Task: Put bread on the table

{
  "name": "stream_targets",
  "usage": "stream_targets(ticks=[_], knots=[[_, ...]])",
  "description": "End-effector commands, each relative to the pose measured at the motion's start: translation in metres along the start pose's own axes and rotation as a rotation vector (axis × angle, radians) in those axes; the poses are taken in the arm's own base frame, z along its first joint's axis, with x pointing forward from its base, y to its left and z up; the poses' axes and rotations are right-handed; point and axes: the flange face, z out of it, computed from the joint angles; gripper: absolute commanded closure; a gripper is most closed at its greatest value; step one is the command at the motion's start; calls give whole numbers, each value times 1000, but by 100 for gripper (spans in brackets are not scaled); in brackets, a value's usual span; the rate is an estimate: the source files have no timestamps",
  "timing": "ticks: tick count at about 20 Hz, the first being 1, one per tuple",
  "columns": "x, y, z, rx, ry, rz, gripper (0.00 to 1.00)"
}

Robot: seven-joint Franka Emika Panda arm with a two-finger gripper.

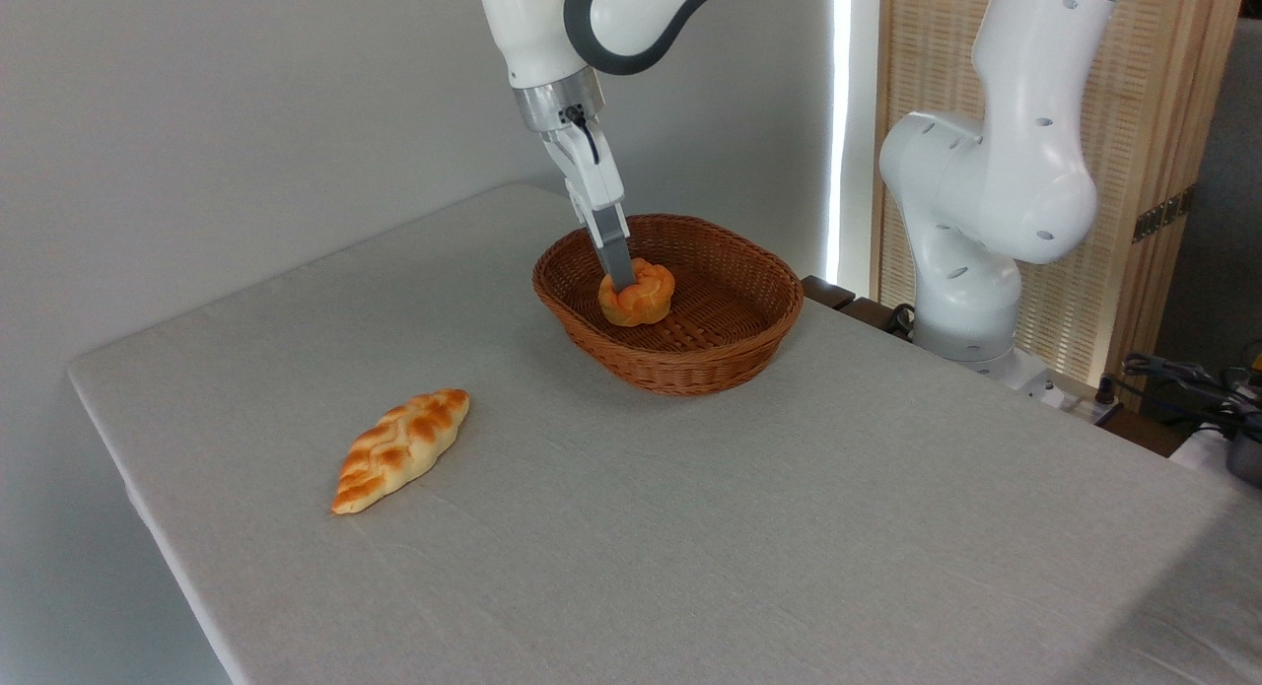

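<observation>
Grey fingers of your two-finger gripper [621, 277] reach down into the brown oval wicker basket [735, 355], and the tips meet the small round orange-golden bun with the knotted top [638, 293] at its left upper edge. From this one view you cannot tell whether the jaws stand apart or have closed on the bread: only one finger shows plainly, and the other is hidden behind it or behind the bun.

That bun sits on the basket floor, left of centre, near the left wall. It lies directly under the fingertips and a touch to the right of them, so the gripper comes in over its left side, not its middle. Being round, it has no long axis to line up with.

Judged from this, your coming move is not yet a lift; the fingers stay down at the bun on the basket floor.

Well apart, on the left of the table, lies a longer pale braided loaf with pointed ends [401, 449], already on the cloth.
</observation>
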Motion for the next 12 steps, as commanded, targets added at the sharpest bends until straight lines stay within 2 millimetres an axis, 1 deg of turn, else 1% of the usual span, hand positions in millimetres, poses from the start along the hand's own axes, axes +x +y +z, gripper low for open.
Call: stream_targets(ticks=[1,4,6,8,10,12], knots=[[3,-6,-9,5,23,-3,86],[4,-6,-11,7,27,-4,87],[5,-6,-17,8,28,1,87],[3,-10,-22,3,33,-10,87],[2,-11,-29,-1,30,-9,88],[1,-14,-40,-5,35,-16,88]])
